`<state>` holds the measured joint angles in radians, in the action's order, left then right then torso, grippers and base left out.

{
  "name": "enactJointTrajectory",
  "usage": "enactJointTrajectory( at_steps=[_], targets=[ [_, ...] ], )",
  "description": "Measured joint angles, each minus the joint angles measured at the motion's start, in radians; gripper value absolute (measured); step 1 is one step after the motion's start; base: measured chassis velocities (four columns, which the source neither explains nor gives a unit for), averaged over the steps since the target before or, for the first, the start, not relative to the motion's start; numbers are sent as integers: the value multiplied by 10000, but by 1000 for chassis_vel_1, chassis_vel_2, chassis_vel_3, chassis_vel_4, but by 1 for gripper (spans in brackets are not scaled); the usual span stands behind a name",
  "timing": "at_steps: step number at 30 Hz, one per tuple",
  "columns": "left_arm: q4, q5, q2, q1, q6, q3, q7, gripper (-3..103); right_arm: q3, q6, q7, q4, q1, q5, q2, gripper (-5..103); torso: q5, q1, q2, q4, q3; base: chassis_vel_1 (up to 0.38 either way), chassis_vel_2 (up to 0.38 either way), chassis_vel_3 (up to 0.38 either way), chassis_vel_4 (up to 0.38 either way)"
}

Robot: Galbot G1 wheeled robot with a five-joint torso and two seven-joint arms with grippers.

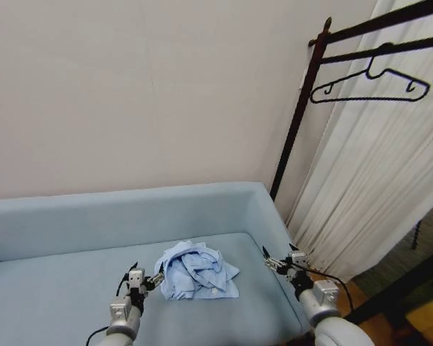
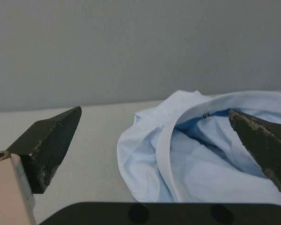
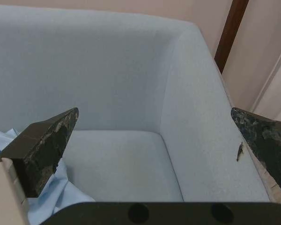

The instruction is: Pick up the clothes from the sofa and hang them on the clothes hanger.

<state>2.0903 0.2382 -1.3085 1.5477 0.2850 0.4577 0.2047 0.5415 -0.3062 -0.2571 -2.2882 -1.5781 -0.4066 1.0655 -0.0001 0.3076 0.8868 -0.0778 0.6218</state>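
At the lower edge of the head view, the left hand (image 1: 141, 277) is spread wide and holds nothing. It sits just beside the lower-left side of the crumpled light-blue shirt (image 1: 195, 272). Its wrist view shows the cloth lying ahead between the parted fingers, not yet gripped. Right of centre at the bottom, the right hand (image 1: 278, 258) is likewise spread wide and holds nothing, over the seat corner near the sofa's arm and apart from the shirt. The shirt lies in a heap on the seat of the sofa (image 1: 58, 281), bottom centre of the frame, and nothing else lies on the cushion. Farther off, in the upper right, the black clothes hanger (image 1: 361, 99) hangs from the dark clothes rack (image 1: 296, 122) beside a white curtain (image 1: 375, 187) and carries no garment. Judgement: the task is at its opening; the pickup is not made, and lifting, carrying and hanging are all left to do.
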Motion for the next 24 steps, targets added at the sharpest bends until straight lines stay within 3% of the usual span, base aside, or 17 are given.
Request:
enactJointTrajectory(
  at_steps=[6,9,13,24],
  targets=[
    [-1245,606,69,-779,207,-777,761,100,-43,2,-118,384,110,-188,-407,100,2,0,0,-3,0,0,0,0,0],
    [-2355,808,-64,-1093,209,-1159,1306,100,-381,-21,-134,842,683,-505,-1120,100,3,0,-1,7,1,0,0,0,0],
    [-3116,1129,-150,-1632,217,-1486,1424,100,-310,-23,-144,884,652,-602,-1270,100,2,0,0,-3,1,0,0,0,0],
    [-4280,1275,-357,-2630,265,-1963,1453,100,-289,-20,-182,1007,591,-596,-1222,100,2,1,0,-1,1,0,0,0,0]
  ],
)
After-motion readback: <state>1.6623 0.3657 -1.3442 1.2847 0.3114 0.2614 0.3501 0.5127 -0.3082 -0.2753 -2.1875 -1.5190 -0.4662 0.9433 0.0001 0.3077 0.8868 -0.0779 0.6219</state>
